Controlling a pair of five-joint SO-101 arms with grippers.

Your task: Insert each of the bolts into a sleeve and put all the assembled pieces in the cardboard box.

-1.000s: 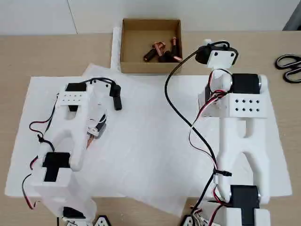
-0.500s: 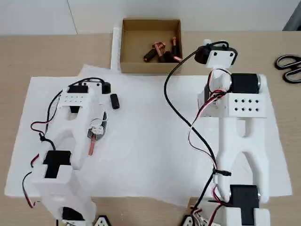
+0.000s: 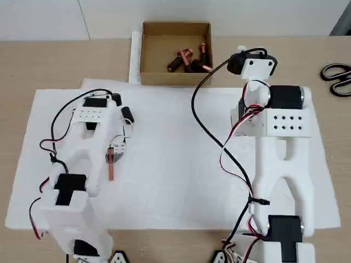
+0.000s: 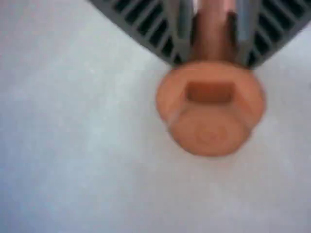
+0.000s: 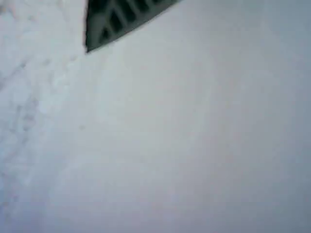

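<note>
High view: my left arm has just rolled its wrist, the left gripper (image 4: 212, 48) clamped on the copper bolt (image 3: 111, 167) above the white sheet (image 3: 175, 181), well apart from the cardboard box (image 3: 143, 52), so I reckon it still needs a sleeve.

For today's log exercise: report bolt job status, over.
Left gripper shut on copper bolt. Right arm above white sheet. Assembled pieces in cardboard box. No obstruction.

A pale wooden table (image 3: 33, 66) bears a white sheet (image 3: 175, 181) and scissors (image 3: 337, 78), white wall (image 3: 55, 16) behind.
</note>
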